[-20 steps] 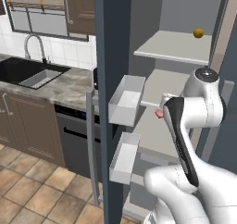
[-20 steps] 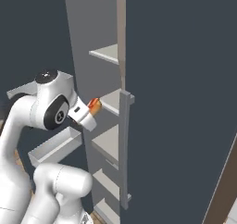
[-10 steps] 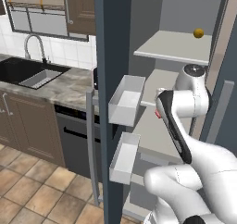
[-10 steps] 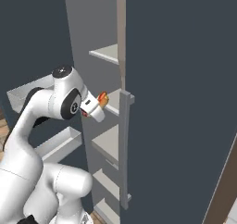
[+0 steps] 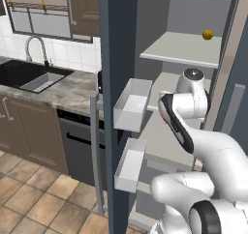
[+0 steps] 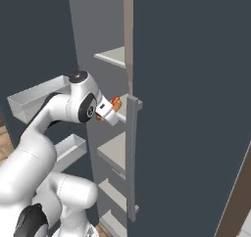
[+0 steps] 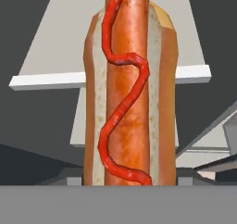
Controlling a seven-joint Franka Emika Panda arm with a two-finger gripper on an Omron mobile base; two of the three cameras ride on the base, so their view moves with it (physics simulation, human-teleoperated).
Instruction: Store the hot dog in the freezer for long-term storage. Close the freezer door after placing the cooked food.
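My gripper point(image 6: 112, 107) is shut on the hot dog point(image 6: 116, 103), a red-orange sausage in a tan bun. The hand view has the hot dog point(image 7: 129, 89) standing upright close to the camera, with a wavy red sauce line along it. I hold it just in front of a pale grey middle shelf point(image 6: 122, 114) of the freezer point(image 5: 193, 15). The freezer door point(image 5: 117, 54) stands open at the left, white bins point(image 5: 131, 104) lining its inner face. In the left base view my arm hides the hand.
A small round yellow-orange fruit point(image 5: 207, 35) lies on the upper shelf point(image 5: 181, 49). The other slate-blue panel point(image 6: 191, 94) with its long grey handle point(image 6: 131, 157) stands shut right beside the hand. A counter with a sink point(image 5: 29, 78) is at the left.
The arm has stretched forward and carried the hot dog deeper towards the freezer's middle shelf. The grip on it is unchanged.
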